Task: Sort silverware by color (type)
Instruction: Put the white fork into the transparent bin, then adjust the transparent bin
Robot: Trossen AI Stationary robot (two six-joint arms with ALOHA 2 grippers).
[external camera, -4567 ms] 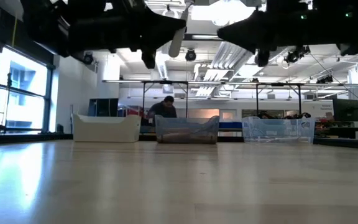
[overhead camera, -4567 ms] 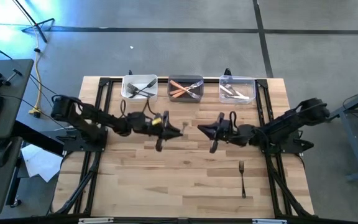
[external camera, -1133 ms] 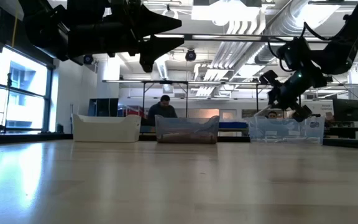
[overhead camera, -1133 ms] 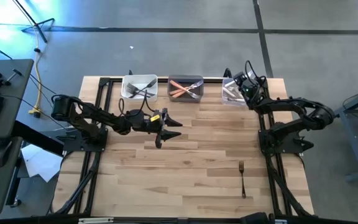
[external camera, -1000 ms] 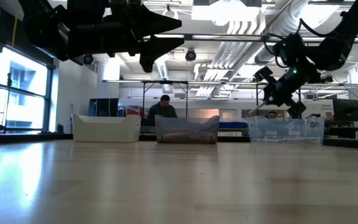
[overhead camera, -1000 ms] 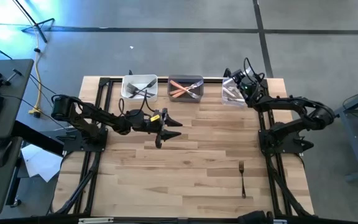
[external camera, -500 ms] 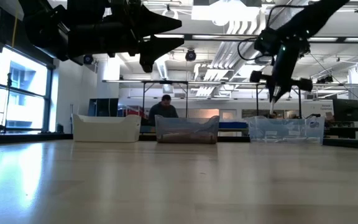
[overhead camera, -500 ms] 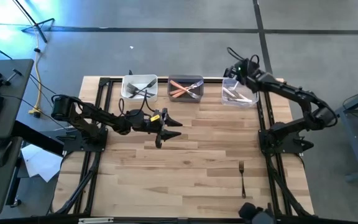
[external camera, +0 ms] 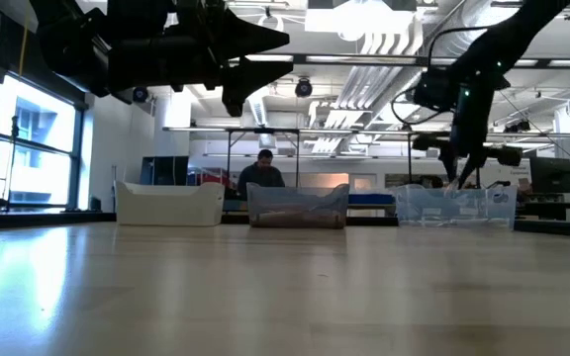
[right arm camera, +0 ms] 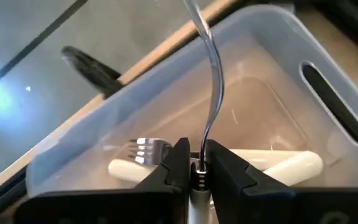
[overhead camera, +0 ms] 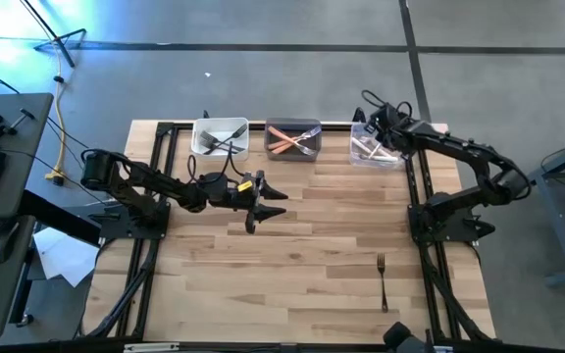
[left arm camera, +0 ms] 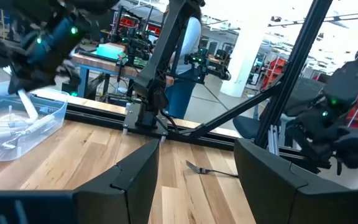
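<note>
My right gripper (overhead camera: 369, 127) hangs over the clear bin (overhead camera: 392, 157) at the table's far right, pointing down, shut on a white-handled fork (right arm camera: 211, 74). Other white-handled forks (right arm camera: 291, 163) lie on that bin's floor. A black-handled fork (overhead camera: 382, 279) lies flat on the table near the right front. My left gripper (overhead camera: 268, 208) hovers open above the table's middle, holding nothing. The white bin (overhead camera: 204, 145) holds black-handled forks and the dark bin (overhead camera: 293, 126) holds orange ones. My right gripper pinches the fork between its two fingers where the white handle meets the metal neck (right arm camera: 199, 163). The fingers come from above and lie along the fork. The metal neck sticks up from between the fingers, away from the bin, with the fork lifted clear of the table.
The three bins stand in a row along the far edge. Black frame rails (overhead camera: 162, 176) run down both sides of the wooden table (overhead camera: 292, 275). A person (external camera: 263, 168) stands in the room far behind the bins.
My right gripper has moved from above the table's middle to the right over the clear bin, tipped from level to a downward slant, and come down toward the bin with the fork.
</note>
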